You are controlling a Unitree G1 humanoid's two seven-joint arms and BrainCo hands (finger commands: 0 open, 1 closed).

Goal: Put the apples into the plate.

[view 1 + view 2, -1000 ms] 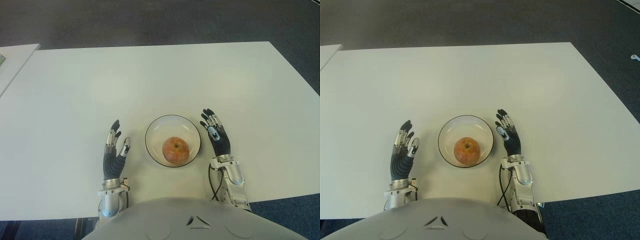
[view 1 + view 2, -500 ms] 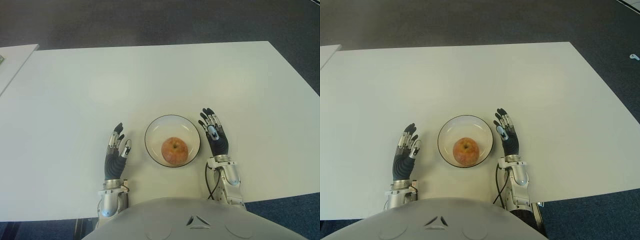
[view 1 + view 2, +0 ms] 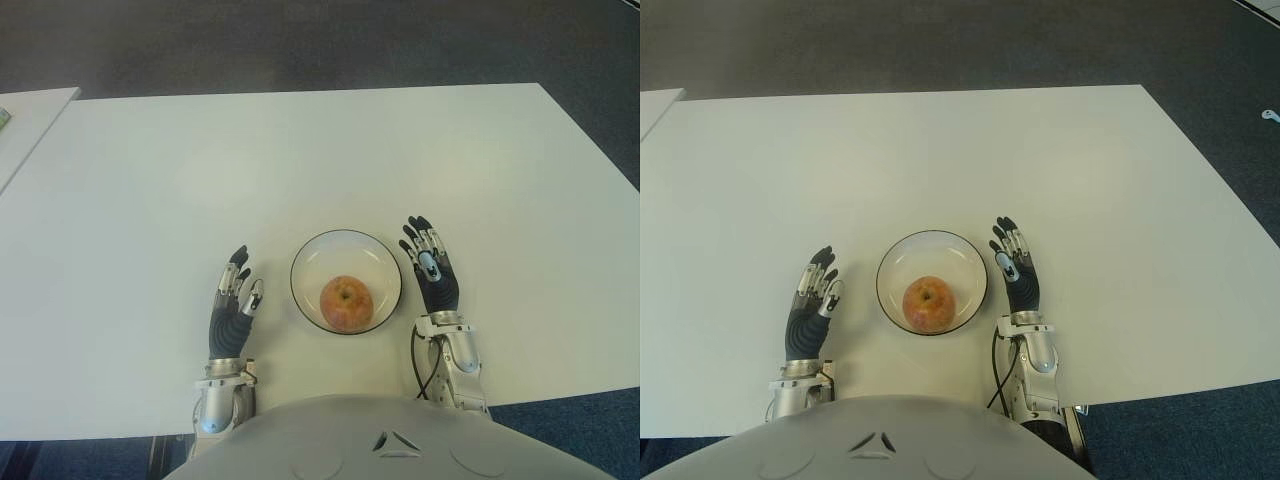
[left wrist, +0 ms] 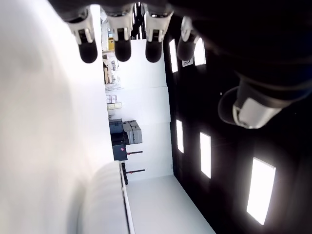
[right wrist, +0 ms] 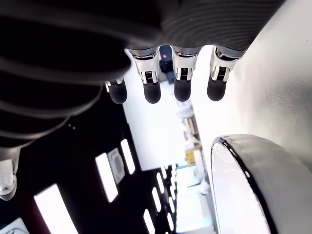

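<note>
One apple [image 3: 346,303] sits inside the plate [image 3: 385,262], a shallow round glossy white dish with a dark rim; the fruit is red-yellow, smooth, stem dimple up, slightly toward the plate's near-left side. I see no other apple on the white table [image 3: 300,160], so I judge the task done. My left hand [image 3: 232,312] shows left of the plate, well clear, fingers straight and released, holding nothing. My right hand [image 3: 432,272] shows just right of the plate, near its rim, fingers extended, empty too. Both flank the plate palms inward, I'd guess parked out of the way
</note>
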